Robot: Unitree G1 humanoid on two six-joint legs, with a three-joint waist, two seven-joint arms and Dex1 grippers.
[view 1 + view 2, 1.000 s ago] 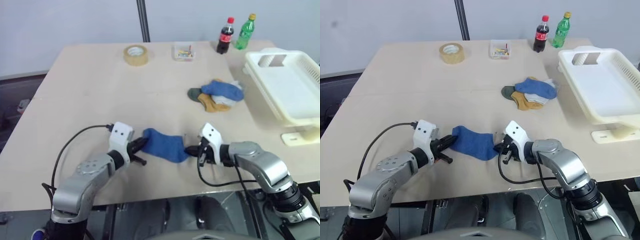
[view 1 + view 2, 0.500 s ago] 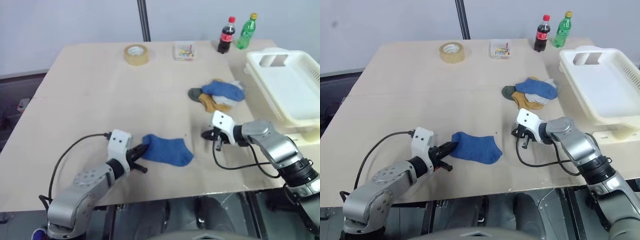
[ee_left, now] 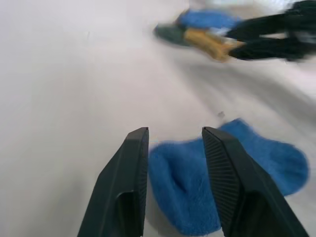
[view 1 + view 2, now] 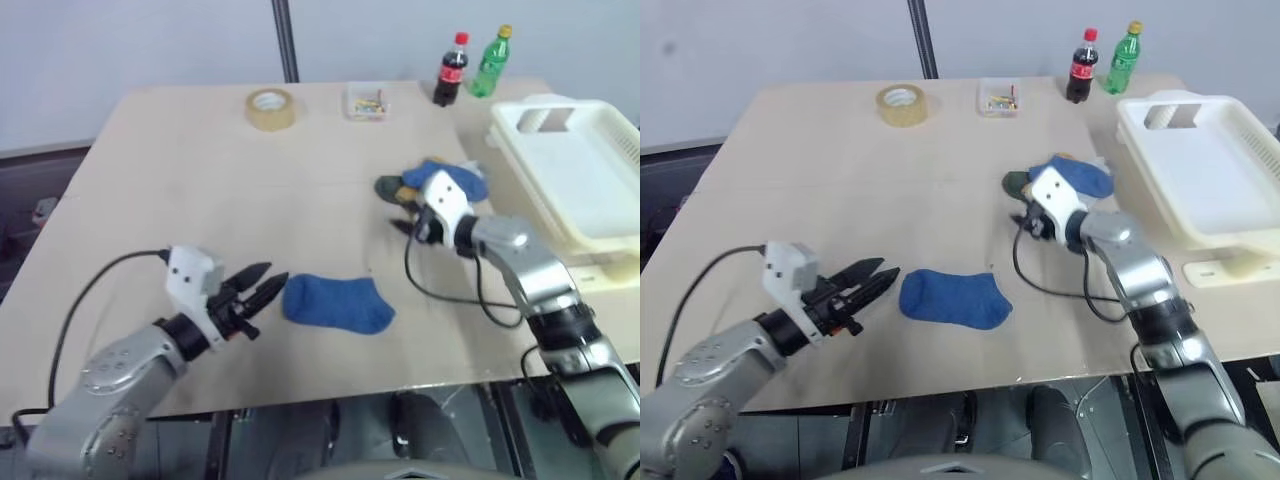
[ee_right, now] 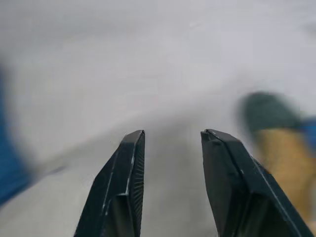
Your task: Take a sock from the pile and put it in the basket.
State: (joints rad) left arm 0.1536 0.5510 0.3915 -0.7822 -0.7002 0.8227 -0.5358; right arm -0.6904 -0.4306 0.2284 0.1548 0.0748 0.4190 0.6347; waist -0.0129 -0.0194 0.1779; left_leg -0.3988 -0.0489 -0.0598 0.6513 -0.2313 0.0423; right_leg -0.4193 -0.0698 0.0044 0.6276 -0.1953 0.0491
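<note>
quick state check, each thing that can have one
left pincer: open, empty
right pincer: open, empty
blue sock: flat on table, not held
pile: heaped by the basket
basket: empty
cola bottle: upright, capped
green bottle: upright, capped
tape roll: lying flat

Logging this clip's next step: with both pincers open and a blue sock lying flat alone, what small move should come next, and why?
Probably ease the right pincer toward the pile: it hangs open, empty, beside it, while the basket holds no sock.
</note>
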